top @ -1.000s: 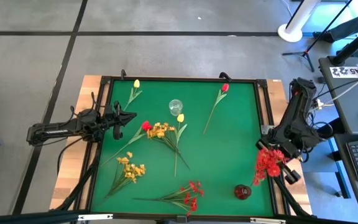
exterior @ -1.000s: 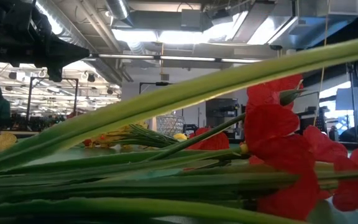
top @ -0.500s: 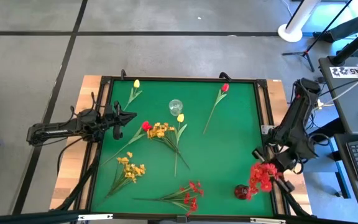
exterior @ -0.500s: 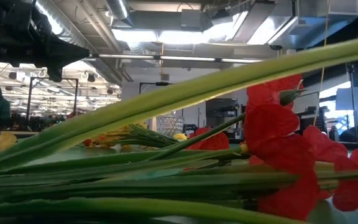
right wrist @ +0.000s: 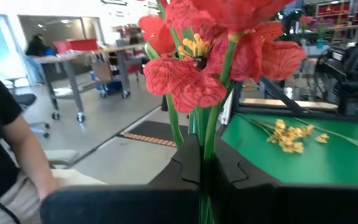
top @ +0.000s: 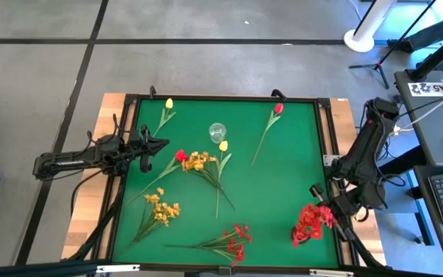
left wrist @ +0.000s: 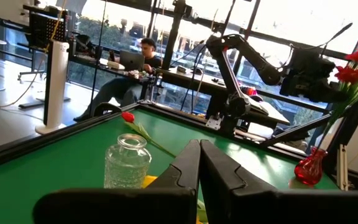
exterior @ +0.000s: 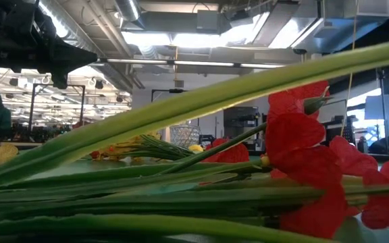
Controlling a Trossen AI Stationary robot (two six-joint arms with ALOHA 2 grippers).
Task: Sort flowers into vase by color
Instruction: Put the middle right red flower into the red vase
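The red spray (top: 308, 223) stands at the right front corner of the counter (top: 283, 185), its stems already in the mouth of the red vase (left wrist: 307, 169), which the blooms now hide in the high view. The right pincer (top: 331, 209) grips the spray by its stems; in the right wrist view the green stems (right wrist: 205, 134) pass between the two clenched fingers and the red blooms (right wrist: 194, 62) stand upright above them. So the step in hand is, as I judge, the placing of this red spray into the red vase.

The next move calls for opening the right pincer, as the stem ends are already in the narrow mouth of the vase. The mouth is not visible from above, so the release must be careful, otherwise the spray may tip out or knock the vase.

The other flowers lie flat on the counter: a yellow tulip (top: 168, 104) and a red tulip (top: 278, 108) at the far side, a clear vase (top: 218, 131) between them, then a second red tulip (top: 181, 155), a yellow spray (top: 198, 161) and a second yellow tulip (top: 223, 145) near the middle, another yellow spray (top: 162, 209) toward the front left, and another red spray (top: 235, 242) at the front edge.

The left pincer (top: 162, 144) waits at the left side of the counter, fingers pressed together and holding nothing, as the left wrist view shows
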